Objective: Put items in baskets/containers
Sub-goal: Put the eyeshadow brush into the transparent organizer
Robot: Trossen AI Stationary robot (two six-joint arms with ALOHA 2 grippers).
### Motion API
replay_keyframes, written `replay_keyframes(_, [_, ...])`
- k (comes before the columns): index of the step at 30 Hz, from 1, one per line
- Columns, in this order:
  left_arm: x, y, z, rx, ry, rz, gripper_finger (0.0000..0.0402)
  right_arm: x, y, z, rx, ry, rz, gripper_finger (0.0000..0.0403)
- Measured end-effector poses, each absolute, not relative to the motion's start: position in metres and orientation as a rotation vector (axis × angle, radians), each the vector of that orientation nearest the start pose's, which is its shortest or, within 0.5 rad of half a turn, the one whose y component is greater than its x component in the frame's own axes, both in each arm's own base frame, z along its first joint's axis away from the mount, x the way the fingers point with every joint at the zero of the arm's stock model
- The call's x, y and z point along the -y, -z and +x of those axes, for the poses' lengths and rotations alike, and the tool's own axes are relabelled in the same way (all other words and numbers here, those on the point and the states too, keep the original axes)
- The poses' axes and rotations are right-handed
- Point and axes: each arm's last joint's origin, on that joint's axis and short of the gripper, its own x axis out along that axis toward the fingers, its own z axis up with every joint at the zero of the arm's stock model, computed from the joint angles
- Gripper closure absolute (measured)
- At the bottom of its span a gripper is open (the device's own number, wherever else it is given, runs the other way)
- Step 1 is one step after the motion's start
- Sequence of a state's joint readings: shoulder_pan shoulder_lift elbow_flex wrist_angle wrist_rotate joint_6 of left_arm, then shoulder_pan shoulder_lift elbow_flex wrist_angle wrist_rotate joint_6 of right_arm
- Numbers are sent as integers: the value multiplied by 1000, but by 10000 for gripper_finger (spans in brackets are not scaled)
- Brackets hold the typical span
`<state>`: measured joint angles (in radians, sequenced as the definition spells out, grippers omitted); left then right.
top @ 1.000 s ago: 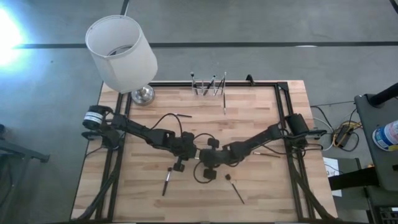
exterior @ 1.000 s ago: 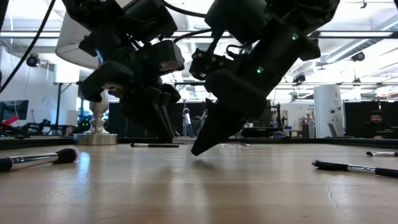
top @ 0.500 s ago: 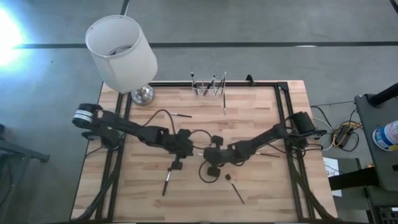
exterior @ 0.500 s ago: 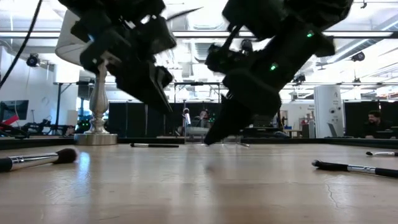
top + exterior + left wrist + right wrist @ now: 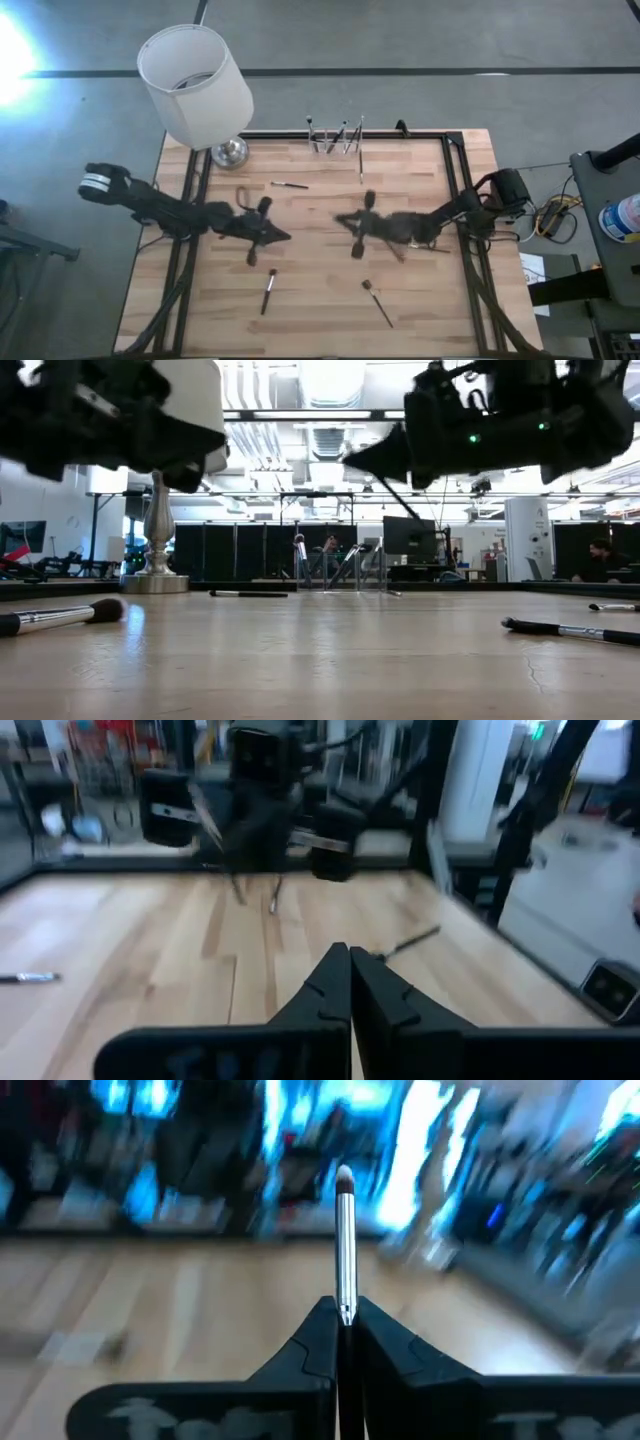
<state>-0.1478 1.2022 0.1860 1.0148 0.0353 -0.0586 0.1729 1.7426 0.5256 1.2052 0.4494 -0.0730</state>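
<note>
My right gripper [image 5: 343, 1318] points level toward the table's left, clear above the table right of its middle [image 5: 340, 220]. It is shut on a thin makeup brush [image 5: 344, 1240] with a silver ferrule and a small bristle tip. My left gripper [image 5: 349, 960] is shut with nothing in it and hangs level left of the middle [image 5: 286, 237], facing the right one. The clear holder [image 5: 335, 140] stands at the far edge with several brushes upright in it. Loose brushes [image 5: 268, 291] [image 5: 378, 303] [image 5: 291, 185] lie flat on the wood. My right gripper pinches the brush between its two fingertips at the lower end of the silver ferrule [image 5: 345, 1302]. The bristle end [image 5: 343, 1177] sticks out beyond the fingertips. The brush is lifted clear of the table; its dark handle slants down below the fingers.
A white lamp [image 5: 195, 85] with a silver base [image 5: 230, 152] stands at the far left corner. Another brush [image 5: 360, 165] lies just in front of the holder. In the low view, brushes lie near the left edge [image 5: 60, 616] and the right edge [image 5: 570, 629].
Both arms have drawn back from the table's middle, the left toward the left edge and the right toward the right edge. Both have risen and tipped from pointing down to pointing level. The right gripper now carries a brush clear of the wood.
</note>
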Motion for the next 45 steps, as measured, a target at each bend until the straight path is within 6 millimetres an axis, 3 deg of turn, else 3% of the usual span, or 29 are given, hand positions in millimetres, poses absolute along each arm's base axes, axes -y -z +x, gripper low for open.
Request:
replay_keyframes(4, [28,-167,184,72,183,-48,401,-1,-165,288,202,410,-104,389])
replay_keyframes(10, [28,-165,183,66,181,-32,401,71,-183,295,310,427,-91,389])
replay_keyframes(16, [28,-163,184,54,179,-25,401,135,-193,287,330,521,-102,390])
replay_keyframes(20, [28,-163,184,54,178,-1,401,166,-191,282,337,549,-70,390])
replay_keyframes(30, [28,-163,184,53,178,-6,401,225,-151,310,298,624,-11,390])
replay_keyframes(36, [28,-162,184,52,178,-1,401,250,-155,306,295,637,62,390])
replay_keyframes(45, [28,-162,184,51,178,-9,401,263,-161,319,128,655,193,390])
